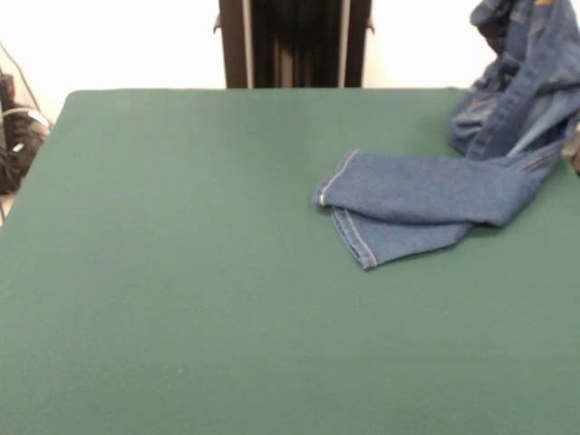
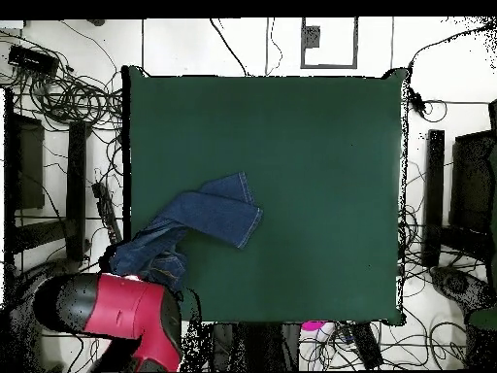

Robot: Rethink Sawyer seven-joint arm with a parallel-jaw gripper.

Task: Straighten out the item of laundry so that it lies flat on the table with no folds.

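Jeans point(image 1: 426, 195) half lifted at table point(image 1: 181, 272) edge, right of front frame.
Arm point(image 2: 121, 311) sits lower left overhead, over bunched waist; legs lie crossed on cloth; gripper holds the waist.

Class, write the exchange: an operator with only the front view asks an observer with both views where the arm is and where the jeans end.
Operator: My view cuts the jeans off at the right. Where's the arm?
Observer: Overhead, the red arm sits at the table corner, beside the bunched end of the jeans.
Operator: Is that bunched end all on the table?
Observer: No, it spills past the table's edge.
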